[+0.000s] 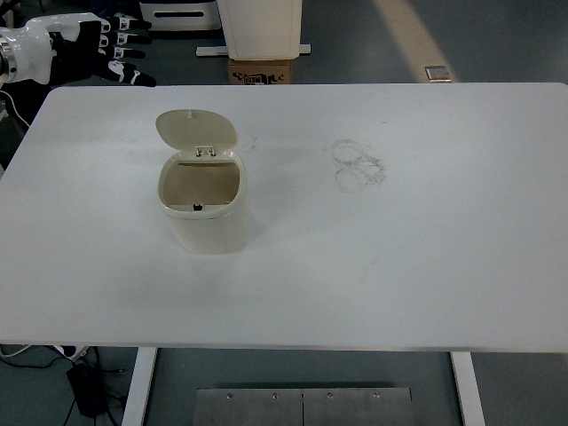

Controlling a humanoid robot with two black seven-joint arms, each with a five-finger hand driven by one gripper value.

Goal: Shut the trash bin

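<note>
Your bin [206, 209] stands on the worktop [399, 266], left of centre, its lid [196, 129] tipped up and open. Your left hand [93, 55] hovers beyond the far-left corner, fingers spread, holding nothing.

1. one cream trash bin [205, 206] on the table, its one lid [196, 130] standing open.
2. one white table [426, 257].
3. one robot hand, the left hand [93, 55], at the top left corner.
4. one cardboard box [261, 70] on the floor beyond the table.
5. one cluster of ring-shaped smudges [358, 165] on the tabletop.
</note>
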